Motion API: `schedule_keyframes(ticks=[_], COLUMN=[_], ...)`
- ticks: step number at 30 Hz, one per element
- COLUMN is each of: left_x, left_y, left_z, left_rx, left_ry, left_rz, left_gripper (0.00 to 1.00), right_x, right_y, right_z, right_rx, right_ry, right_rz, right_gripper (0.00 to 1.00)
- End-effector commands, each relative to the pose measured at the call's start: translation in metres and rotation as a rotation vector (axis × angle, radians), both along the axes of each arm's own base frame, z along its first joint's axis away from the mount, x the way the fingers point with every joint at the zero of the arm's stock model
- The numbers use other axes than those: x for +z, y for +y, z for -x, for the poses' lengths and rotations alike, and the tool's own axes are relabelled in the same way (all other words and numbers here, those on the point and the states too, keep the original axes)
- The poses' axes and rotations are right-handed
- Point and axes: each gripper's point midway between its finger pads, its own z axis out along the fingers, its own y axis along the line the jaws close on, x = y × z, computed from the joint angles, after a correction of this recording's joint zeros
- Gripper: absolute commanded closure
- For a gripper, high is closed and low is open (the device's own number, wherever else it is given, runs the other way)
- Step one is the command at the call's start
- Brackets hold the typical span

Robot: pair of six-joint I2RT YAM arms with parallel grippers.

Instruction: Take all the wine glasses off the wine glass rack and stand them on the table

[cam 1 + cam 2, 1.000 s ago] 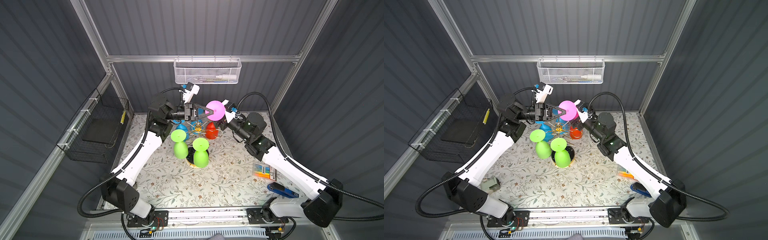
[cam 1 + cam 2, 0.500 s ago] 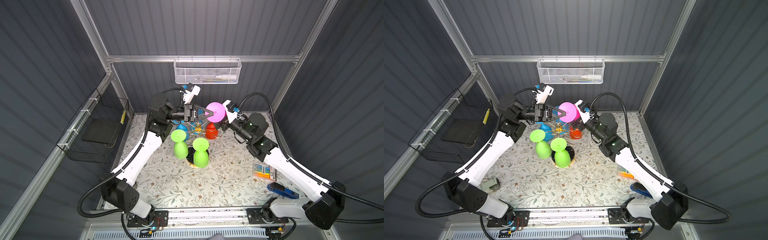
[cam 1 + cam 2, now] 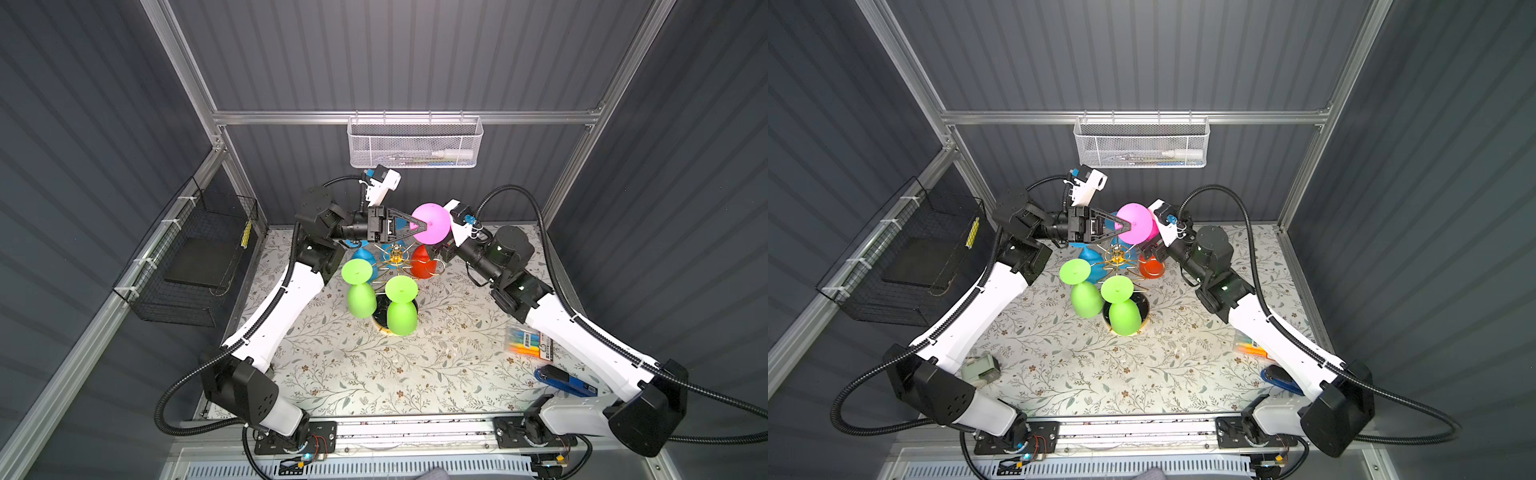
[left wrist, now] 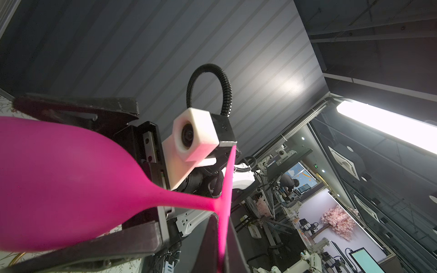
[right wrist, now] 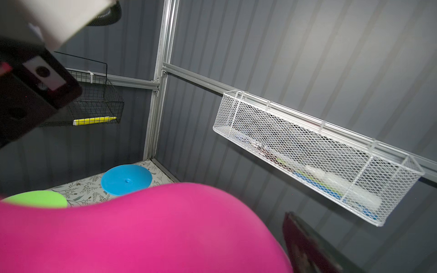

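Note:
A pink wine glass (image 3: 432, 224) (image 3: 1136, 223) hangs tilted in the air just above and behind the gold wine glass rack (image 3: 395, 259) (image 3: 1117, 258). My left gripper (image 3: 422, 225) (image 4: 222, 250) is shut on the rim of its round foot. The bowl (image 4: 71, 184) (image 5: 142, 231) lies between the spread fingers (image 4: 78, 111) of my right gripper (image 3: 1149, 245), which is open; one finger (image 5: 305, 245) stands apart from the bowl. Two green glasses (image 3: 359, 291) (image 3: 401, 307), two blue ones (image 3: 365, 253) and a red one (image 3: 422, 266) hang upside down on the rack.
A white mesh basket (image 3: 415, 143) hangs on the back wall and a black wire basket (image 3: 195, 257) on the left wall. A marker pack (image 3: 528, 343) and a blue stapler (image 3: 565, 380) lie under the right arm. A small grey object (image 3: 980, 368) sits front left.
My right gripper's jaws have spread wider around the pink bowl and the right wrist has barely moved. The left gripper and the pink glass have stayed in place.

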Motion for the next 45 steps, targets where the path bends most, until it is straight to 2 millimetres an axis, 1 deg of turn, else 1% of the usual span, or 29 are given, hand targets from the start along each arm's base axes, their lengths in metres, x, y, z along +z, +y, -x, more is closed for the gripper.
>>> schedule_keyframes(ticks=[1,3,8,11,12,13,14,15,17,20,21,24,25,27,29,31,32,33,34,36,37,39,41,43,45], left_x=[0.023,0.024,0.023,0.021,0.02,0.02,0.02,0.021,0.024,0.027,0.029,0.032,0.033,0.032,0.024,0.017,0.013,0.01,0.006,0.003,-0.011,-0.015,-0.015,-0.016,-0.017], left_y=[0.006,0.006,0.006,0.005,0.005,0.005,0.006,0.006,0.009,0.013,0.015,0.027,0.033,0.042,0.049,0.058,0.063,0.067,0.07,0.07,0.067,0.065,0.059,0.055,0.05], left_z=[0.023,0.023,0.022,0.017,0.015,0.011,0.007,0.004,0.001,-0.005,-0.006,-0.021,-0.027,-0.041,-0.056,-0.069,-0.076,-0.082,-0.088,-0.094,-0.099,-0.1,-0.088,-0.081,-0.075], left_rx=[-0.062,-0.064,-0.066,-0.055,-0.048,-0.034,-0.019,-0.007,0.023,0.07,0.086,0.171,0.212,0.314,0.465,0.62,0.687,0.738,0.781,0.814,0.818,0.855,0.842,0.825,0.794], left_ry=[-0.094,-0.094,-0.1,-0.097,-0.096,-0.096,-0.103,-0.112,-0.139,-0.176,-0.188,-0.212,-0.225,-0.264,-0.359,-0.477,-0.531,-0.57,-0.612,-0.691,-0.725,-0.837,-1.016,-1.135,-1.226], left_rz=[0.031,0.032,0.032,0.03,0.03,0.031,0.034,0.038,0.052,0.065,0.068,0.083,0.089,0.088,0.053,0.026,0.021,0.011,-0.004,-0.021,-0.042,-0.035,0.011,0.045,0.065], left_gripper=[1.0,1.0,1.0,1.0,0.96,0.9,0.85,0.77,0.55,0.33,0.28,0.21,0.2,0.2,0.19,0.19,0.2,0.2,0.21,0.24,0.26,0.27,0.3,0.33,0.38], right_x=[-0.011,-0.01,-0.01,-0.012,-0.012,-0.014,-0.014,-0.016,-0.016,-0.019,-0.02,-0.022,-0.023,-0.014,-0.011,-0.012,-0.018,-0.02,-0.022,-0.026,-0.027,-0.032,-0.036,-0.035,-0.044], right_y=[-0.004,-0.005,-0.006,-0.007,-0.006,-0.006,-0.006,-0.007,-0.009,-0.016,-0.019,-0.03,-0.033,-0.044,-0.052,-0.058,-0.061,-0.063,-0.064,-0.065,-0.064,-0.062,-0.06,-0.06,-0.053], right_z=[-0.013,-0.014,-0.013,-0.009,-0.006,-0.003,0.0,0.003,0.01,0.022,0.026,0.038,0.042,0.055,0.066,0.076,0.081,0.085,0.089,0.095,0.098,0.101,0.102,0.105,0.101], right_rx=[-0.062,-0.064,-0.068,-0.072,-0.07,-0.069,-0.069,-0.07,-0.064,-0.052,-0.052,-0.061,-0.065,-0.069,-0.073,-0.079,-0.082,-0.082,-0.078,-0.076,-0.069,-0.064,-0.059,-0.051,-0.049], right_ry=[0.012,0.013,0.023,0.034,0.037,0.045,0.053,0.063,0.093,0.156,0.178,0.252,0.279,0.311,0.367,0.429,0.477,0.507,0.542,0.611,0.644,0.691,0.718,0.733,0.779], right_rz=[0.036,0.034,0.022,0.027,0.033,0.041,0.047,0.051,0.043,0.008,-0.002,-0.026,-0.029,-0.041,-0.035,-0.03,-0.014,-0.009,-0.004,0.003,0.009,0.017,0.022,0.022,0.045], right_gripper=[0.03,0.03,0.11,0.16,0.16,0.18,0.19,0.2,0.22,0.24,0.25,0.27,0.28,0.29,0.3,0.31,0.32,0.32,0.33,0.33,0.33,0.34,0.35,0.35,0.35])
